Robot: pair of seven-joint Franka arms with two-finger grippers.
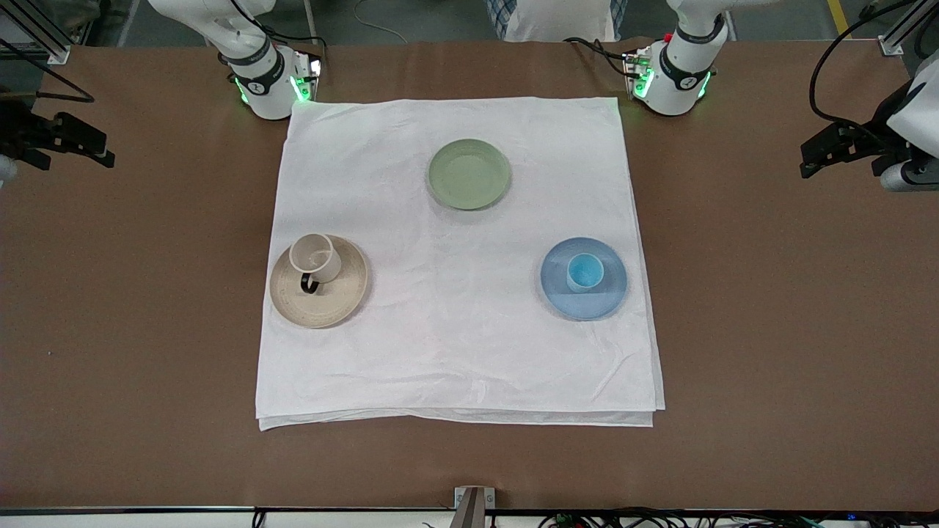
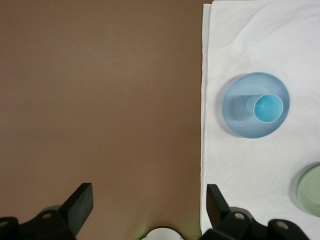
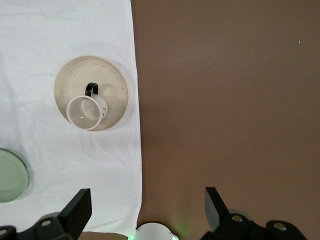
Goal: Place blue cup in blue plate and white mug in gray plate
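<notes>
table (image 1: 132,330): brown, matte, fills nearly the whole frame
cloth (image 1: 455,345): white, creased, spread over the table's middle; doubled edge shows along its lower side
floor (image 1: 411,18): grey, a strip along the top edge; yellow line (image 1: 836,15) at upper right
frame posts (image 1: 44,37): aluminium, at upper left and upper right corners
cables (image 1: 843,66): black, looping at upper right; more bunched along the bottom edge, lower right
bracket (image 1: 473,506): small, metal, bottom centre at the table's edge
cloth item (image 1: 557,18): checked blue and white, top centre
light: even, soft, with faint shadows
</notes>
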